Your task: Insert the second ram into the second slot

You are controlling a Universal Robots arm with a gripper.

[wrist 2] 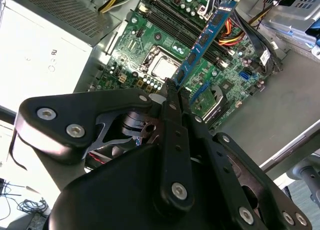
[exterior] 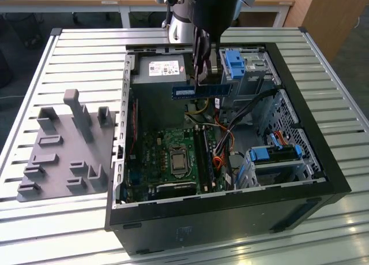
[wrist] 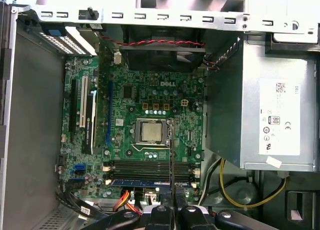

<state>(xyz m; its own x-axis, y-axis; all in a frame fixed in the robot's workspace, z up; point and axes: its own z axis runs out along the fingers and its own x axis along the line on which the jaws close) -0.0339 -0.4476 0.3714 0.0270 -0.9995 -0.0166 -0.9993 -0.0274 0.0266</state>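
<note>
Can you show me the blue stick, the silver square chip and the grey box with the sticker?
blue stick (exterior: pixel 220 89): exterior view, toward one end of it.
silver chip (wrist: pixel 151 132): first wrist view, its centre.
grey box (wrist: pixel 230 109): first wrist view, bare metal beside its sticker.

I am gripping the second ram (exterior: pixel 202 90), a long, thin blue stick with dark chips along it. It is hanging level on its edge in the upper middle of the exterior view, well apart from the memory slots (exterior: pixel 204 155) lower down.
</note>
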